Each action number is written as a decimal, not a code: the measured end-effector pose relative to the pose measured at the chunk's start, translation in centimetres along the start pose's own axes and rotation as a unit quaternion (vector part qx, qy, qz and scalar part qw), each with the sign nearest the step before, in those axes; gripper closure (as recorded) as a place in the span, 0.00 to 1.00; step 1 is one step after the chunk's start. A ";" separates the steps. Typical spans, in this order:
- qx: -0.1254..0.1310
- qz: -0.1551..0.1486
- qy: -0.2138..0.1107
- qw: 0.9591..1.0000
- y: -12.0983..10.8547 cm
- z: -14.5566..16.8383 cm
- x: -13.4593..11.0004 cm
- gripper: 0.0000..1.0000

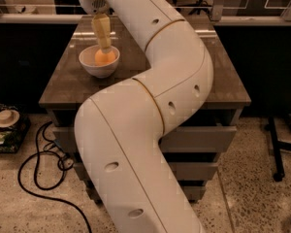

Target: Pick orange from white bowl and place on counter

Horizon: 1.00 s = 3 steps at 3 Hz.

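The orange (pixel 105 58) lies inside the white bowl (pixel 99 62), which stands on the left part of the counter (pixel 223 76). My gripper (pixel 105 46) hangs at a slant over the bowl, its yellowish fingers (pixel 102 30) reaching down to the top of the orange. The big white arm sweeps from the lower middle up to the top left and hides much of the counter's middle.
The counter tops a grey drawer cabinet (pixel 194 140). A black cable (pixel 43 164) loops on the speckled floor at left, beside a low box of items (pixel 5 125). A black stand leg (pixel 276 144) is at right. A glass rail runs behind.
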<state>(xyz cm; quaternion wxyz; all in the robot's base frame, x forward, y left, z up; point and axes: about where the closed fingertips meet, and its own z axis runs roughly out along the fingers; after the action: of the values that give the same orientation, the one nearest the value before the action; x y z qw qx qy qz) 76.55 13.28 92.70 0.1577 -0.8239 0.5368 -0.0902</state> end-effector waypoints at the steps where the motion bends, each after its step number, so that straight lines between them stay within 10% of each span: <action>1: -0.002 -0.002 -0.002 1.000 0.0 0.3 -0.3 0.00; 3: -0.028 0.028 0.001 0.999 1.5 -0.6 -1.6 0.00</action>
<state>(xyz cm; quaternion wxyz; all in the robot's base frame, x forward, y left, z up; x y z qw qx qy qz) 74.40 14.09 92.79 0.1361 -0.8129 0.5617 -0.0711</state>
